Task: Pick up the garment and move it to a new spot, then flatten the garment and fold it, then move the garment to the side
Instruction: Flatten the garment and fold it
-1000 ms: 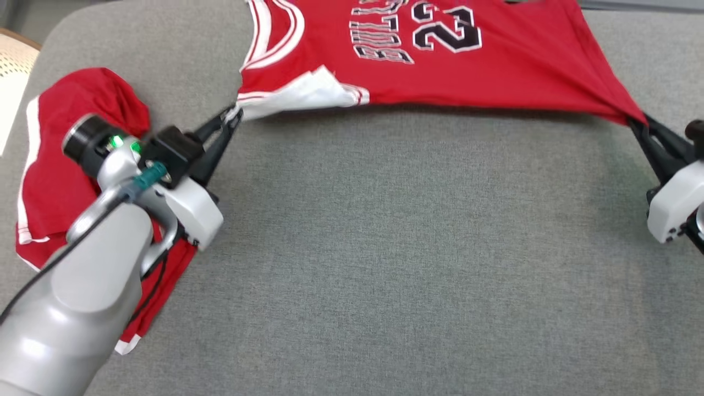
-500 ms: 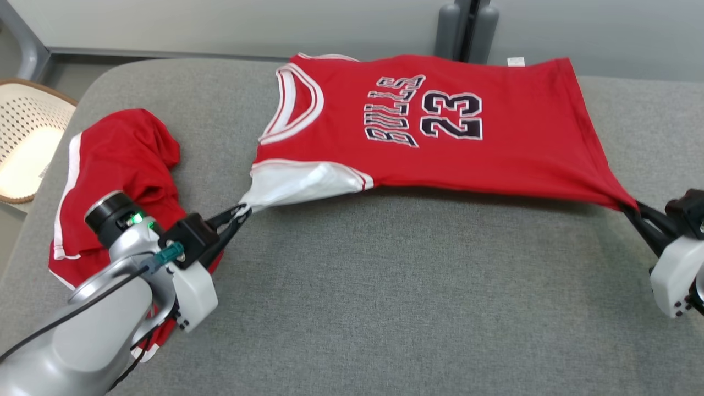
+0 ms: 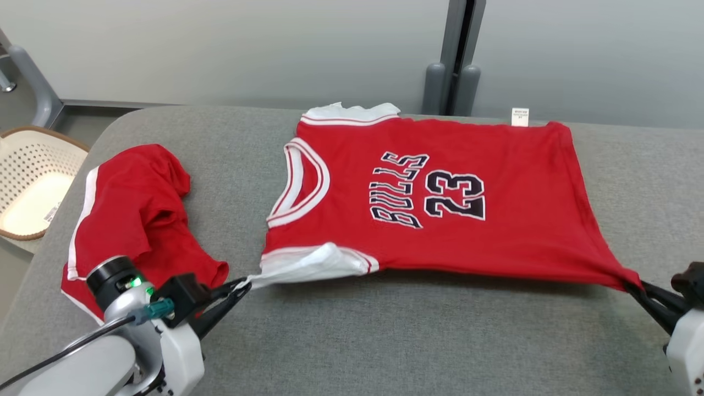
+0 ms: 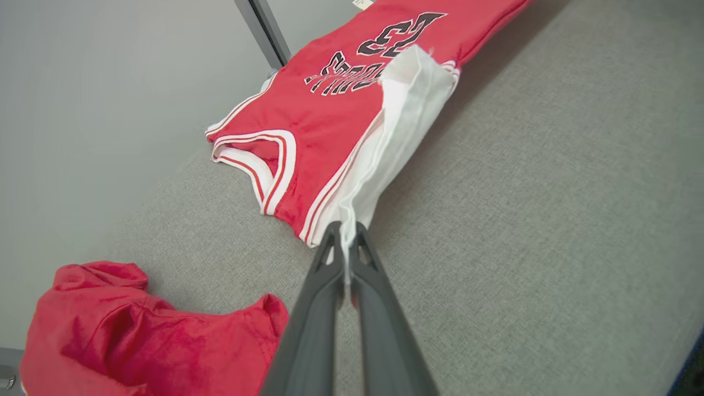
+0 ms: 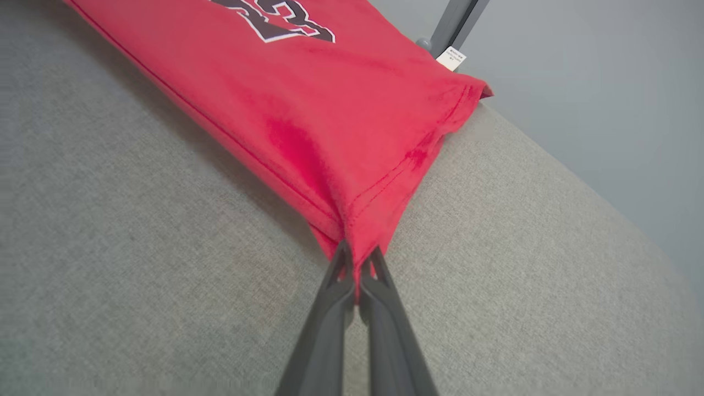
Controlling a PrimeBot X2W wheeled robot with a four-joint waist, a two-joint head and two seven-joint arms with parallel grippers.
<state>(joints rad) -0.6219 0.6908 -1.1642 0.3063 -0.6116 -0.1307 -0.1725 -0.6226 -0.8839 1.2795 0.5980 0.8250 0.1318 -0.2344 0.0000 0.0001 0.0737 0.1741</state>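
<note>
— Nearest the camera, on the robot's left side, what is the left gripper (image 3: 242,284) doing?
— Its two dark fingers (image 4: 313,308) are pressed together on a white fold of cloth at the near shoulder end of the jersey (image 3: 467,165). The wrist view shows the white strip running right between the tips.
— And the right gripper (image 3: 632,286)?
— Clamped as well, on the near hem corner, with red fabric bunched to a point in its grip.
— How does the jersey lie?
— Front up on the grey padded surface (image 3: 412,341), its long axis running across the robot: collar and armholes toward its left, hem toward its right. The near edge is drawn in a line between the two grips, with a shadow under it.
— Any writing?
— "BULLS" and "23" on the chest, black with a white outline. From the head view the letters stand sideways, tops toward the collar. A small white tag (image 3: 520,116) sticks out at the far hem corner; its print is too small to read.
— What else is around?
— A second red garment (image 3: 132,220) with white trim lies crumpled to the left of the jersey, apart from it. Beyond the surface's left edge sits a pale perforated basket (image 3: 33,181), and at the back a grey wall (image 3: 220,49) with a dark post (image 3: 456,55)
</note>
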